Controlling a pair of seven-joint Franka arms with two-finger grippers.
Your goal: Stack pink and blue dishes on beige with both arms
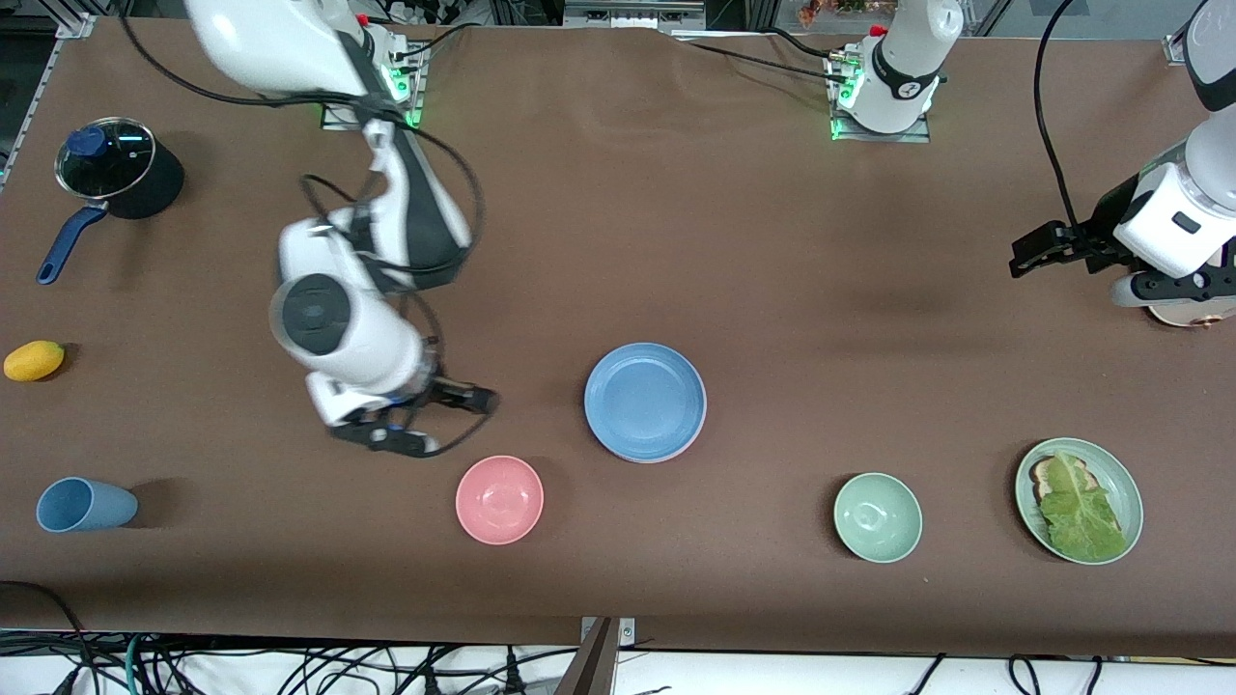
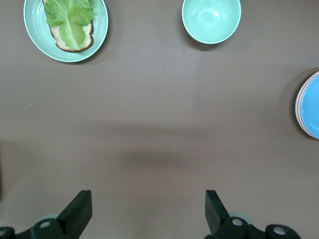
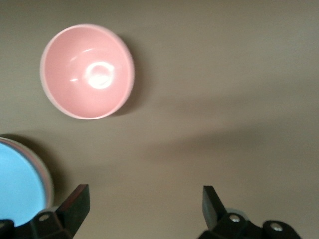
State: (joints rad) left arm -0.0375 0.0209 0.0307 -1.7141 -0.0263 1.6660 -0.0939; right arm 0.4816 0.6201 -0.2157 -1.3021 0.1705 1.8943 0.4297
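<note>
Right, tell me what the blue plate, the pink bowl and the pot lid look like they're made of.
Blue plate: probably matte plastic or melamine, with an even, dull colour and no sharp glare.
Pink bowl: likely the same material with a smoother finish, showing a soft highlight at its centre.
Pot lid: apparently glass, see-through with bright reflections, and a blue knob.

Sky-blue plate (image 1: 645, 401), pink bowl (image 1: 499, 499)

Lab: bolted arm bases (image 1: 879, 97), cable tangle (image 1: 290, 666)
</note>
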